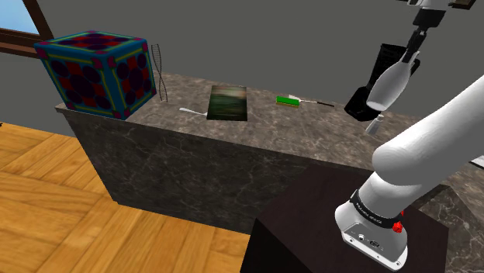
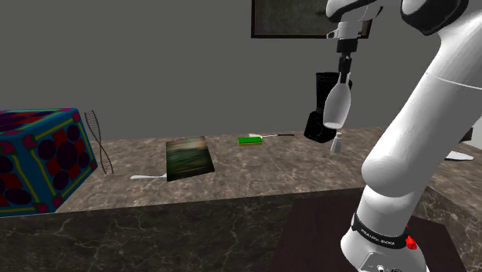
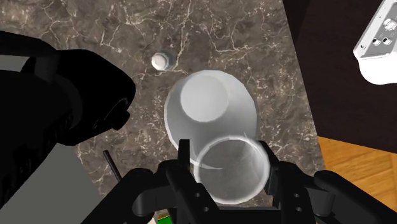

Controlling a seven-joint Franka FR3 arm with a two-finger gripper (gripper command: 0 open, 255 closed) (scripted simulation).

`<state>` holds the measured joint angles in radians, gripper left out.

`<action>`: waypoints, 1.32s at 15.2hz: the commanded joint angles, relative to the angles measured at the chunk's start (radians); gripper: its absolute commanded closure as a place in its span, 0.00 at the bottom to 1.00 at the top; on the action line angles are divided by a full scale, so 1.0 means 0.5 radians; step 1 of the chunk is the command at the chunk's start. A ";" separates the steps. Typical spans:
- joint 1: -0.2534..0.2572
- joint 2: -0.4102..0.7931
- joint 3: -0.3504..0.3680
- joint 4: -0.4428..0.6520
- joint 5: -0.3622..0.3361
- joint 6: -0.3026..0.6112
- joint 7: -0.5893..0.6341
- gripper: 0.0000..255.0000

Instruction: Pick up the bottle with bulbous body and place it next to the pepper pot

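A white bottle with a bulbous body (image 1: 391, 82) (image 2: 337, 105) hangs tilted in the air, above the marble counter (image 1: 295, 128). My gripper (image 1: 414, 46) (image 2: 344, 65) is shut on its neck from above. In the wrist view the fingers (image 3: 185, 156) clasp the bottle's neck (image 3: 230, 170), and its round body (image 3: 210, 109) points down toward the counter. The pepper pot (image 1: 375, 124) (image 2: 337, 143) (image 3: 159, 60), small and white, stands on the counter just below and a little beyond the bottle. The two do not touch.
A black appliance (image 1: 371, 87) (image 2: 323, 108) (image 3: 57, 114) stands right behind the pepper pot. Further along the shoulder view's left lie a dark-handled tool (image 1: 290, 100), a green block, a dark book (image 1: 229, 102), a wire whisk (image 1: 160, 74) and a big patterned cube (image 1: 97, 71). The stand (image 1: 310, 233) is below.
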<state>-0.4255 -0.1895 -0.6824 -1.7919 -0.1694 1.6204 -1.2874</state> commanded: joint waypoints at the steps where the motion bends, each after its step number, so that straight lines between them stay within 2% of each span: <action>1: -0.027 0.102 -0.087 0.102 0.051 -0.005 -0.132 1.00; 5: -0.121 0.361 -0.266 0.319 0.218 -0.010 -0.427 1.00; 9: -0.311 0.693 -0.396 0.597 0.471 -0.057 -0.744 1.00; 13: -0.633 1.053 -0.417 0.960 0.750 -0.170 -1.021 1.00; 17: -1.056 1.425 -0.350 1.466 1.012 -0.359 -1.209 1.00; 18: -1.084 1.444 -0.339 1.499 1.023 -0.371 -1.214 1.00; 20: -1.039 1.415 -0.347 1.391 1.002 -0.295 -1.215 1.00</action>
<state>-0.9445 0.5168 -0.8561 -1.0870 0.3304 1.4622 -1.8909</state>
